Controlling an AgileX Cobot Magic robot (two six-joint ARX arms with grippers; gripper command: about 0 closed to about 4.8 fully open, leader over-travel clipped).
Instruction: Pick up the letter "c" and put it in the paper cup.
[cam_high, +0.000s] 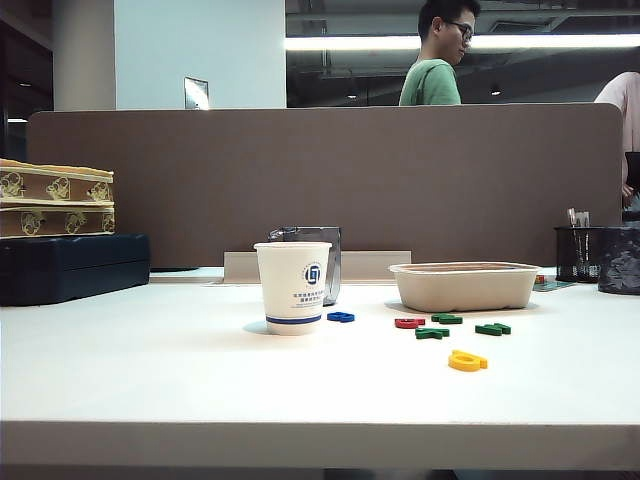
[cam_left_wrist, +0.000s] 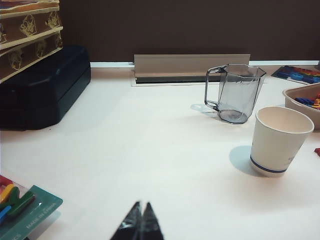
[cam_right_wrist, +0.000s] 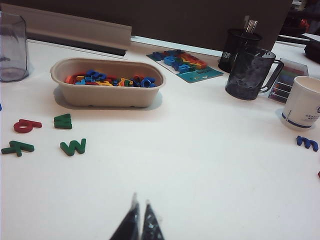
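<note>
The paper cup (cam_high: 293, 287) stands upright on the white table, left of centre; in the left wrist view the paper cup (cam_left_wrist: 279, 142) shows a pale inner wall, its bottom hidden. The letter "c" is not in view among the loose letters. My left gripper (cam_left_wrist: 141, 205) hangs shut and empty over bare table, well short of the cup. My right gripper (cam_right_wrist: 140, 202) is shut with nothing between its tips, over bare table near the scattered letters. Neither gripper appears in the exterior view.
A dark red letter (cam_high: 408, 323), green letters (cam_right_wrist: 73, 146), a blue letter (cam_high: 340, 317) and a yellow letter (cam_high: 467, 361) lie right of the cup. Behind them sits a beige tray (cam_right_wrist: 107, 97) of letters. A clear jug (cam_left_wrist: 235, 92), black case (cam_left_wrist: 40, 90), dark jug (cam_right_wrist: 247, 75) and second white cup (cam_right_wrist: 302, 107) ring the table.
</note>
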